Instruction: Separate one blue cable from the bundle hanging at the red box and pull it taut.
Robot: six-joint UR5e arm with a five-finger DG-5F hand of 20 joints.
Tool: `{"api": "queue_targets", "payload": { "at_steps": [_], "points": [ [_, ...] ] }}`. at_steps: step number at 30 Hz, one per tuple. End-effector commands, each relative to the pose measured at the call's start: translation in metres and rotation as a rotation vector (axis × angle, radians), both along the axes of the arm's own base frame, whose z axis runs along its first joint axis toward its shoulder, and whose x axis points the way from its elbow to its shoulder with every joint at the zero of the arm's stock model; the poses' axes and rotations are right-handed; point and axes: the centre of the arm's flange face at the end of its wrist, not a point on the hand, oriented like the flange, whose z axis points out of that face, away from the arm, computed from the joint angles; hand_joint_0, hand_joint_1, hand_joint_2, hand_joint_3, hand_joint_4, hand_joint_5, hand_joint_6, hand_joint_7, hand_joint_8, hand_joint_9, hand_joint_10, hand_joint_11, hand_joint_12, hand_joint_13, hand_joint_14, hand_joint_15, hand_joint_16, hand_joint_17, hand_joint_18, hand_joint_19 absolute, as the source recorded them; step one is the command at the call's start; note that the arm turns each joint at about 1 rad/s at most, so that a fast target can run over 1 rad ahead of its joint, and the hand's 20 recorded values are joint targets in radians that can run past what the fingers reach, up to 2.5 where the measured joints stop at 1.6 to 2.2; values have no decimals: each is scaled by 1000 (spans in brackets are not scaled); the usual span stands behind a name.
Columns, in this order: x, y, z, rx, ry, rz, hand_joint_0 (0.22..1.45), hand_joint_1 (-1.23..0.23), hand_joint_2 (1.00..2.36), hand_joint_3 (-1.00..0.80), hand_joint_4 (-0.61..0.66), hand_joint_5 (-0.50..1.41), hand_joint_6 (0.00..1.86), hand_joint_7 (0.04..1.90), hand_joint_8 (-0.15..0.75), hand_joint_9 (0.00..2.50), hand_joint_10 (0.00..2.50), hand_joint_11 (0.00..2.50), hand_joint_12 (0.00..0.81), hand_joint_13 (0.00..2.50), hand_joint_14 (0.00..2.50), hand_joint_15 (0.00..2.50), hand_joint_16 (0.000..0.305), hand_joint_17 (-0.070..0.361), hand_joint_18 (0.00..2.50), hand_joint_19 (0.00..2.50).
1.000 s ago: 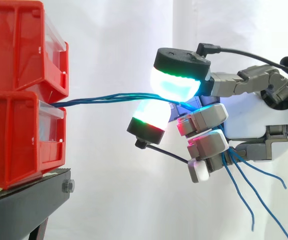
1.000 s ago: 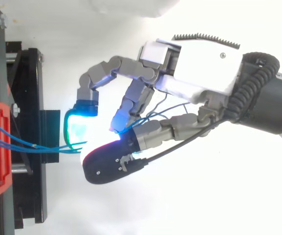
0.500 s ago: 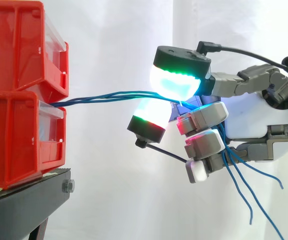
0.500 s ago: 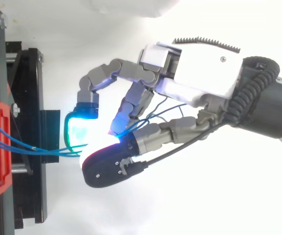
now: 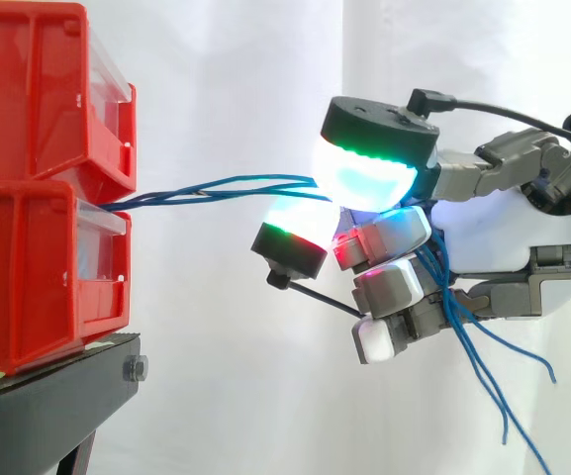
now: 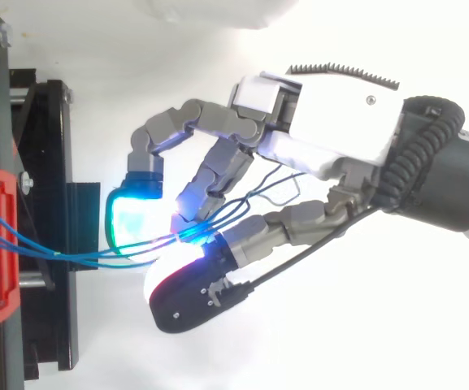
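The hand (image 5: 508, 237) has its fingers partly curled around the blue cables (image 5: 216, 186). The strands run almost level from the top of the lower red bin (image 5: 28, 267), on the black stand (image 5: 38, 416), to the hand. It seemingly grips several strands, and their loose ends dangle below it.

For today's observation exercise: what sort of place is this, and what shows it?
Probably a robotics lab test rig: stacked red bins on a black stand before a plain white curtain, and a robot hand gripping blue cables that run from the bins.
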Motion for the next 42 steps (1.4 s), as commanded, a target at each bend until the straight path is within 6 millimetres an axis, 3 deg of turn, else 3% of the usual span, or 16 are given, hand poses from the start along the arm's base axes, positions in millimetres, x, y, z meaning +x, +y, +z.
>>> {"api": "queue_targets", "payload": {
  "at_steps": [1, 6, 21, 30, 42],
  "points": [
    [0, 0, 0, 0, 2, 0, 707, -933, 1000, -500, 184, -228, 863, 1089, 329, 1179, 4, 1721, 396, 1171, 28, 859, 37, 84, 921, 515],
    [0, 0, 0, 0, 2, 0, 603, -791, 1000, -500, 202, -218, 846, 1067, 323, 1226, 6, 1673, 404, 1194, 27, 858, 40, 89, 946, 565],
    [0, 0, 1, 1, -2, 0, 640, -669, 1003, -465, 175, -202, 822, 1071, 319, 1277, 10, 1619, 402, 1245, 27, 871, 42, 94, 1004, 622],
    [0, 0, 0, 0, -1, 0, 698, -826, 1016, -298, 158, -205, 826, 1114, 325, 1261, 10, 1655, 407, 1239, 27, 867, 42, 96, 1008, 613],
    [0, 0, 1, 7, -4, 3, 836, -919, 1000, -500, 171, -204, 848, 1111, 327, 1214, 11, 1622, 398, 1175, 27, 857, 42, 95, 951, 625]
  ]
}}
